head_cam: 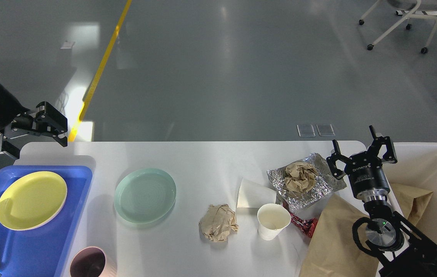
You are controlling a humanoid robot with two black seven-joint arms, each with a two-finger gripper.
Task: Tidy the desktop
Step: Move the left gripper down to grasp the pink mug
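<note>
Single head view looks forward and down, seemingly close over the desktop (203,161).

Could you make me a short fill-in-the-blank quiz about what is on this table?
1. The yellow plate lies in the ____ tray.
2. The green plate lies directly on the white ____.
3. One crumpled paper ball rests on a sheet of ____.
4. The upright paper cup is ____ inside.

Missing words: blue; desktop; foil; empty

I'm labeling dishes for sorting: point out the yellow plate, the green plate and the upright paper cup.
yellow plate (32,200), head view, centre of its face.
green plate (145,195), head view, centre of its well.
paper cup (273,220), head view, inside its open mouth.
</note>
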